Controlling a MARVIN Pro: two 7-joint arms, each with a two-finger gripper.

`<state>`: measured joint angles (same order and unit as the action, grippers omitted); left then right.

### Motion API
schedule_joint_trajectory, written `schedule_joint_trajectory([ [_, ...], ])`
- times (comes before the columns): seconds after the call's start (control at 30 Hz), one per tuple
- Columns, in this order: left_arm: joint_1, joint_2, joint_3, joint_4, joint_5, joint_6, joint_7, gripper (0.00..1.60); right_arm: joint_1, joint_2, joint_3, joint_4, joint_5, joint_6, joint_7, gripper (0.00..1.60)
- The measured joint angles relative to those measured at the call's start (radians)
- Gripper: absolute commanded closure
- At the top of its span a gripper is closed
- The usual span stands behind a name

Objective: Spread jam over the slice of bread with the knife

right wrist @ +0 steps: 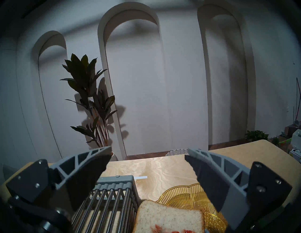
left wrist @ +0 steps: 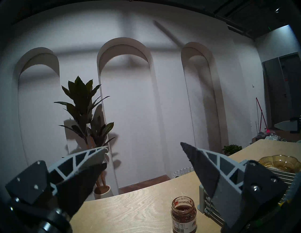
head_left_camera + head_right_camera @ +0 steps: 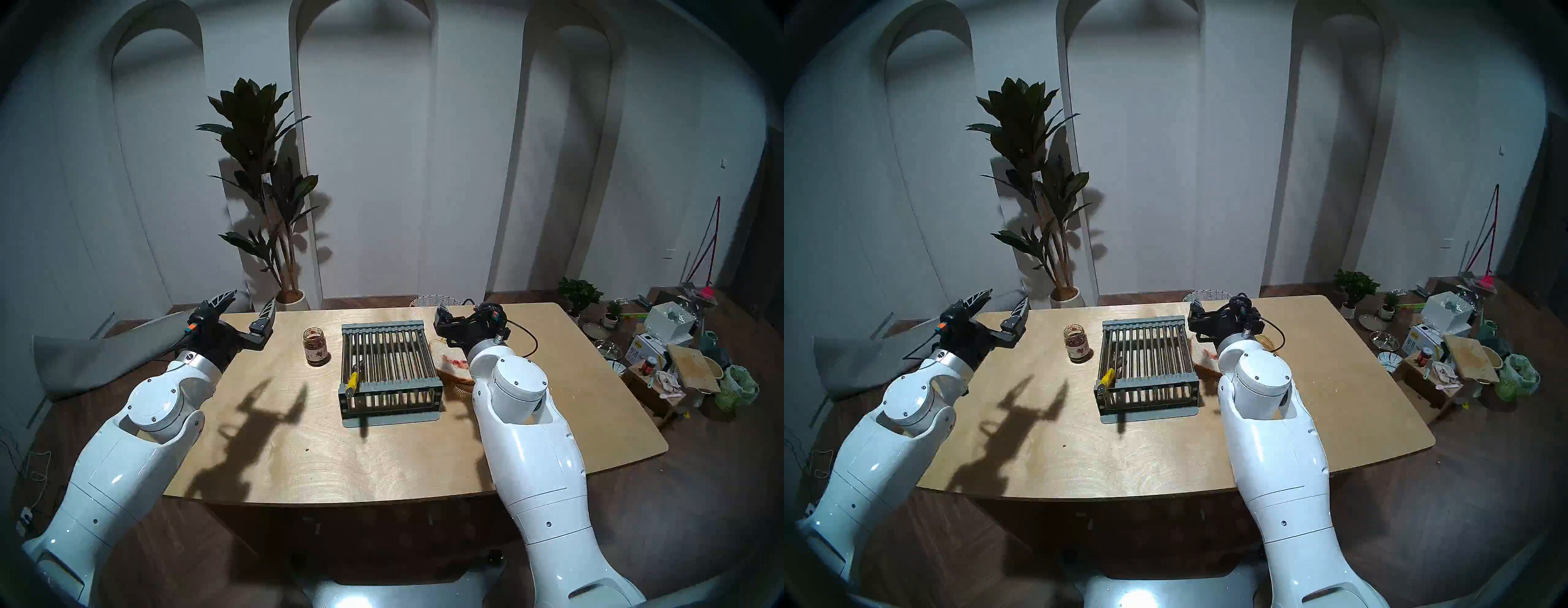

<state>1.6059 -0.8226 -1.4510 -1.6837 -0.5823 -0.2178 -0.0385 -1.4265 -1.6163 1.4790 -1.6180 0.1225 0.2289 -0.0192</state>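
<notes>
The grey dish rack point(image 3: 389, 368) is sitting mid-table and serves as the landmark here. The knife point(image 3: 353, 380), yellow-handled, is lying on the rack's near left corner, its handle end poking past the front rail. Left of the rack, a little apart from it, the open jam jar point(image 3: 316, 346) is standing upright on bare wood. Right of the rack, touching its right side, the slice of bread point(image 1: 169, 218) is lying on an amber glass plate point(image 1: 187, 195), red jam smeared on its near part.

The wooden table point(image 3: 297, 446) is lying bare in front of the rack, out to its near edge, and between the jar and the left edge.

The left gripper point(image 3: 248, 308) is hovering over the far left table corner, well left of the rack, pointing roughly level, fingers spread wide and gripping nothing. The right gripper point(image 1: 147, 154) is hanging just right of the rack's far corner, above the bread, level, likewise wide apart and empty.
</notes>
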Motion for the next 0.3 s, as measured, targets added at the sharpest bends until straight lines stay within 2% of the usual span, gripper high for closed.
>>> schedule_joint_trajectory([
  [0.3,-0.002,-0.001,0.0,0.001,0.005,0.0,-0.005,0.0,0.0,0.0,-0.004,-0.001,0.005,0.0,0.002,0.0],
])
